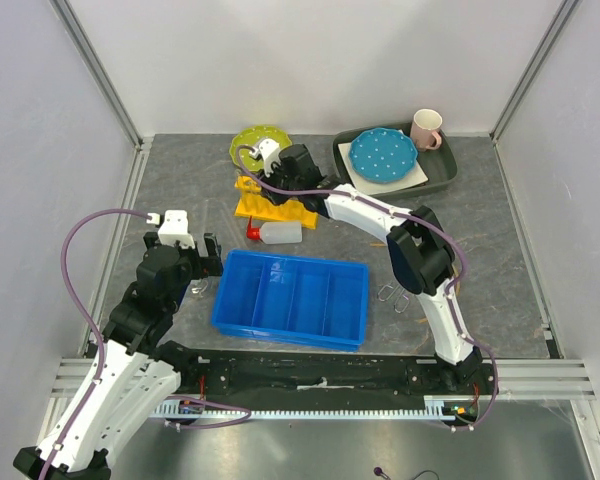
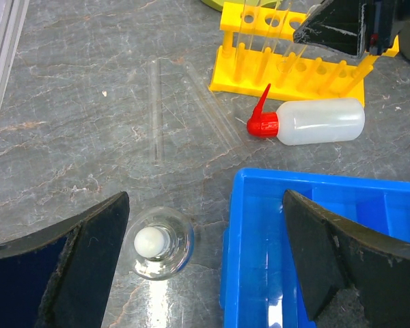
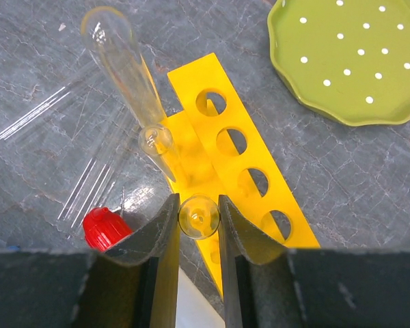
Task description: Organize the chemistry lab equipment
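As right jaws grip a tube at the rack, left jaws gape; bottle beside the rack lies unsorted.

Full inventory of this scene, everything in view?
Rack: 1, yellow, back centre.
Test tubes: 3, clear, in rack.
Glass rods: 2+, clear, left of rack.
Bottle: 1, white, between rack and bin.
Bin: 1, blue, front centre.
Beaker: 1, clear, left of bin.
Tongs: 1, metal, right of bin.
Plates: 2, green behind rack, blue on white in tray.
Tray: 1, dark, back right.
Mug: 1, cream, tray's back corner.
Left arm: 1, white, jaws open over beaker.
Right arm: 1, white, jaws shut on test tube.
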You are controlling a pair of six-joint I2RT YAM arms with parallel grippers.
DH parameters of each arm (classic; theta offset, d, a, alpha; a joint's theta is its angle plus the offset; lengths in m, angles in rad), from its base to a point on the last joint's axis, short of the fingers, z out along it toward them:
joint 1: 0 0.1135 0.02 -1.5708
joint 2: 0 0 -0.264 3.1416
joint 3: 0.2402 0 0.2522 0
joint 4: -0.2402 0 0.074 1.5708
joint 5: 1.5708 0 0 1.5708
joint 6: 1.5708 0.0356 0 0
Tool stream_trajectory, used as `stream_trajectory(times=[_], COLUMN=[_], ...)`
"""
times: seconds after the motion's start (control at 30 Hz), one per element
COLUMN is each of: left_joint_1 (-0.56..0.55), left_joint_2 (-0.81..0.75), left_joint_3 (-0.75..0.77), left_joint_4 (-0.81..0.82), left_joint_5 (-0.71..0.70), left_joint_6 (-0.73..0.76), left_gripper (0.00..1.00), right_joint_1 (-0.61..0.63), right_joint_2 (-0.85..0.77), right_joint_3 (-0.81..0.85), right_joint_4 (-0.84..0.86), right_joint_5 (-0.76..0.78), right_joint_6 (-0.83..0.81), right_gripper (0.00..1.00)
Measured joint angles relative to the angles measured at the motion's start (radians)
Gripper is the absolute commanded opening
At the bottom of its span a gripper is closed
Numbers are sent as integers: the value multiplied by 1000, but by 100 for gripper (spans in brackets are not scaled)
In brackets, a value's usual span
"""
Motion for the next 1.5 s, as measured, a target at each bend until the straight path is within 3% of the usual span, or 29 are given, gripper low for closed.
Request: stream_trajectory(times=[0.53,0.8,0.9,1.03,1.27,1.5], left_joint_1=[0,2,15,60,188,356], left_joint_2=[-2,-8,-4,31,192,430], left_joint_3=[-1,-2,-2,-1,53,164], left_joint_4=[0,0,1,2,2,18], left_joint_5=[0,4,14,53,207,410], left_joint_6=[0,0,0,0,-20,-74], left_gripper=[100,100,100,100,100,97], right_joint_1=[9,3,-10,-63,-244,-293], right_joint_2=[16,-115,-211,-358,-568,-763], right_joint_3=[-3,-75,-97,-100,-122,-390], right_joint_4=[8,-40,-74,-174,-398,-507], right_joint_5=[15,-6,-57,-252,-536,-598], right_joint_6=[-14,-10,-14,-95,-240,-349], right_gripper=[57,67,73,76,79,80])
